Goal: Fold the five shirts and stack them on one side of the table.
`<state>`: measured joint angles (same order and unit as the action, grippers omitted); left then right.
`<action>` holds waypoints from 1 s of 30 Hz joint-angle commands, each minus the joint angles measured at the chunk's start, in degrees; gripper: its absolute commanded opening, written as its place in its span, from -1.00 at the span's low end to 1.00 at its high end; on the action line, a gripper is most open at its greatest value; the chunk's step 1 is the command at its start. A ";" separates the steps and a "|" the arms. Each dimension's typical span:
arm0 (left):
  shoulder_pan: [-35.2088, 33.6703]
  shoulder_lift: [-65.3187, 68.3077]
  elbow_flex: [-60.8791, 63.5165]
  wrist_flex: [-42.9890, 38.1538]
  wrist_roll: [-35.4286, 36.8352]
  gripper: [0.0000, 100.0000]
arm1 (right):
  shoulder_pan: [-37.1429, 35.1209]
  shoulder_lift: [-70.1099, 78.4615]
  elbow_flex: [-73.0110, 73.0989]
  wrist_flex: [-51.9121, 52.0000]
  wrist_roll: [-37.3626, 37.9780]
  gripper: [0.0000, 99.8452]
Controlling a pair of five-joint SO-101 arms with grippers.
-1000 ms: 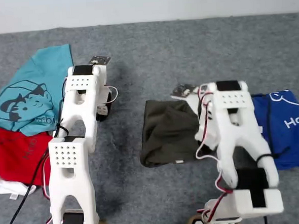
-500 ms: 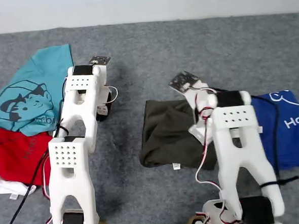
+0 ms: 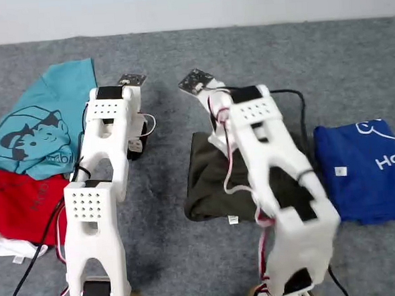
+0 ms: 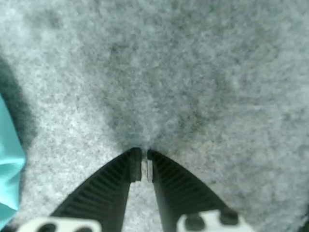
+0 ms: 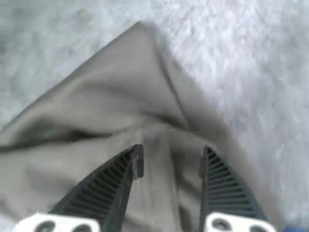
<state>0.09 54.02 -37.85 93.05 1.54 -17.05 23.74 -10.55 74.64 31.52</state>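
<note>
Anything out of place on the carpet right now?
Nothing spilled or damaged. The olive shirt lies folded but rumpled, beside the flatter blue shirt. The teal shirt, red shirt and white shirt lie unfolded in an overlapping heap across the carpet.

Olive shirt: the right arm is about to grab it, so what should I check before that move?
1. Open right gripper: ok.
2. It sits above the olive shirt: ok.
3. Contact with the cloth: cannot tell.
4. Smooth olive shirt: not ok, creased.
5. Out of the way, the left gripper, shut on nothing over carpet: ok.
6. Folded blue shirt away from the right gripper: ok.
</note>
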 commanded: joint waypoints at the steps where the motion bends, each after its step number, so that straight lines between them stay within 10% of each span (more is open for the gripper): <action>1: 0.09 1.05 -0.66 -0.70 -0.09 -0.92 | -0.04 8.40 -15.03 2.86 1.85 -0.60; 30: 0.09 1.05 -0.66 -0.70 -0.09 -0.92 | -1.19 21.93 -33.41 17.27 3.08 -0.79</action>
<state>0.09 54.02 -37.85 93.05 1.54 -17.85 47.12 -42.20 90.29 34.33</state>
